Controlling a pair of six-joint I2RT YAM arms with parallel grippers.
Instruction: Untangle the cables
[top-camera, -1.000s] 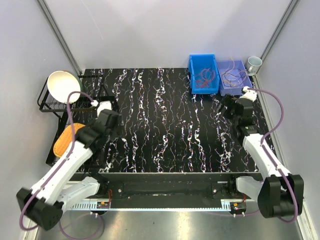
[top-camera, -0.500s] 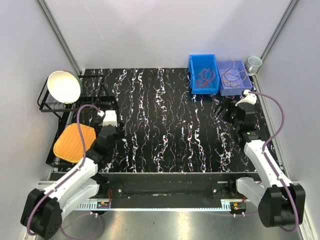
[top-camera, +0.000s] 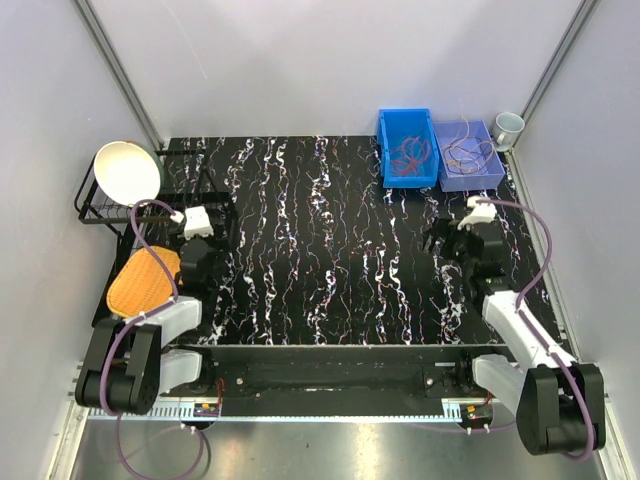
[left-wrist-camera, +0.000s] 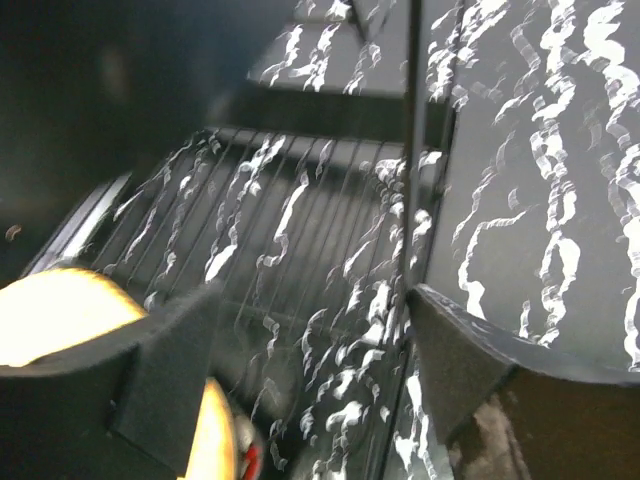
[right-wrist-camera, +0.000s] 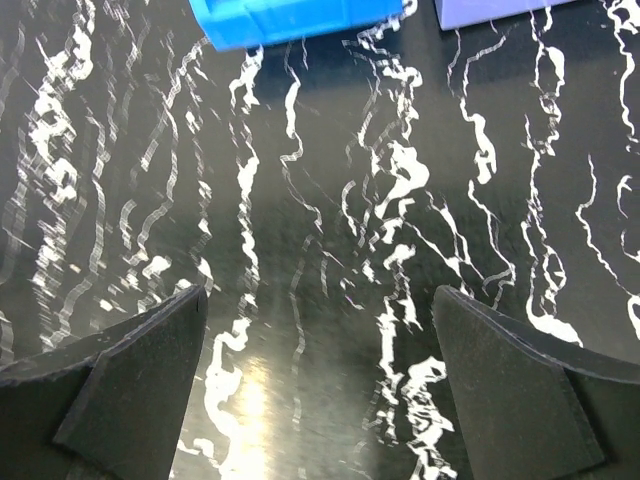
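The cables lie in two bins at the back right. Red and dark red cables (top-camera: 408, 153) coil in the blue bin (top-camera: 385, 150). Thin orange and pale cables (top-camera: 468, 153) loop in the lavender bin (top-camera: 496, 168). My right gripper (top-camera: 440, 236) is open and empty, low over the black marbled table (top-camera: 320, 230), in front of the bins; its view shows the table between its fingertips (right-wrist-camera: 320, 330). My left gripper (top-camera: 196, 262) is open and empty at the table's left edge, over the black wire rack (left-wrist-camera: 300, 230).
A white bowl (top-camera: 127, 172) stands in the wire dish rack (top-camera: 95, 212) at the left. An orange mat (top-camera: 140, 280) lies beside my left arm. A white mug (top-camera: 508, 126) stands at the back right corner. Grey walls enclose the table.
My left arm has moved toward the back and lowered at the left edge. My right gripper has drawn back from the bins toward the near side and lowered.
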